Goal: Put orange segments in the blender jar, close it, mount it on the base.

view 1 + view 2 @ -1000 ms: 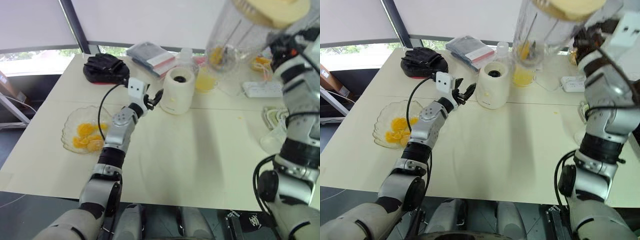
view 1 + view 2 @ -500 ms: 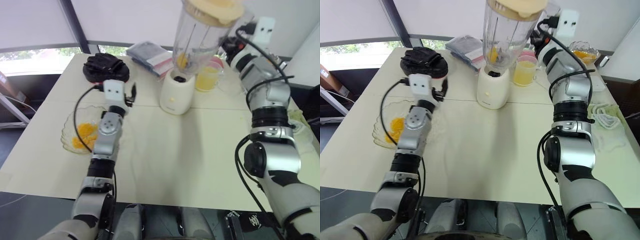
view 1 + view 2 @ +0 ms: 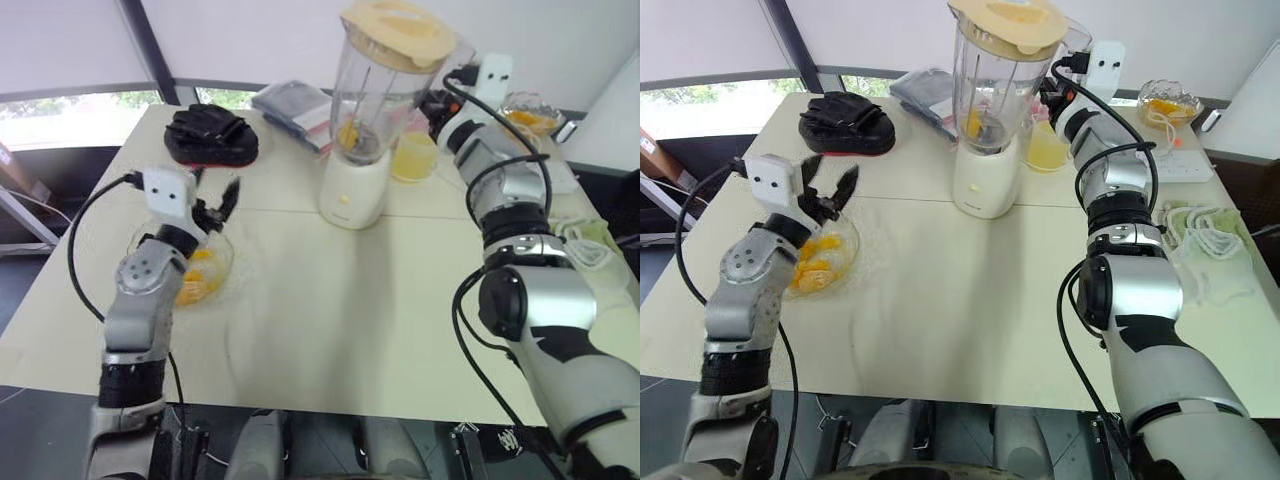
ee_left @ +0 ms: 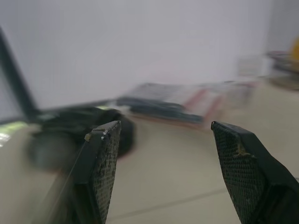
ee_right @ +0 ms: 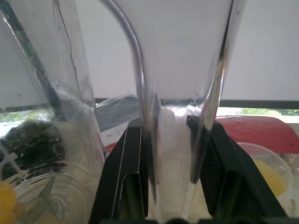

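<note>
The clear blender jar (image 3: 380, 100), closed with a cream lid (image 3: 398, 32), stands on the white base (image 3: 350, 195) at the table's far middle. Orange segments (image 3: 350, 135) lie low inside it. My right gripper (image 3: 437, 102) is shut on the jar's clear handle (image 5: 175, 140), with one black finger (image 5: 131, 177) on each side of it. My left gripper (image 3: 215, 190) hangs open and holds nothing, just above a glass bowl (image 3: 228, 252) of orange segments (image 3: 195, 282) on the left of the table.
A black pouch (image 3: 212, 135) and flat packets (image 3: 300, 108) lie at the back. A cup of orange juice (image 3: 412, 158) stands right of the base. A small glass bowl (image 3: 525, 115) and white masks (image 3: 590, 245) are on the right.
My right arm swung the jar down from the upper right onto the base. My left arm pulled back from the base to above the bowl.
</note>
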